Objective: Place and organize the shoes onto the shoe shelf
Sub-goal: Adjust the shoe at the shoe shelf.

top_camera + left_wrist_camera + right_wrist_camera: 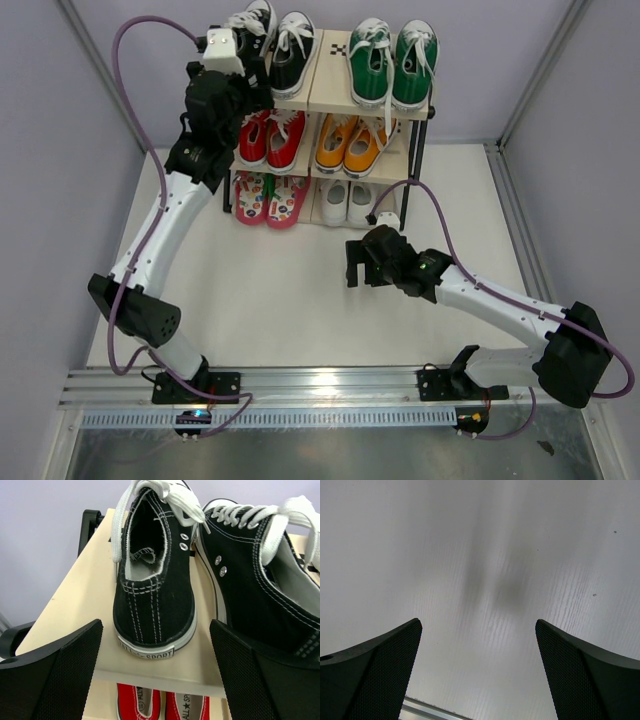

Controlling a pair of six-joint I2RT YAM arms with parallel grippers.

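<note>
The shoe shelf (332, 82) stands at the back of the table. On its top board (85, 595) sit the black sneakers (278, 45) at left and the green sneakers (392, 62) at right. Pink flip-flops (270, 198) and small white shoes (348, 202) fill the bottom tier. My left gripper (258, 85) is open at the top tier's left front. The heel of the left black sneaker (155, 595) lies just beyond its fingertips, untouched by the left gripper (156, 680). My right gripper (355, 262) hangs open over bare table, and the right gripper (477, 675) holds nothing.
Red lace-up shoes (270, 135) and orange lace-up shoes (352, 143) occupy the middle tier; the red pair (160, 705) shows below the top board. Pale walls close in on the left, right and back. A metal rail (320, 385) runs along the near edge.
</note>
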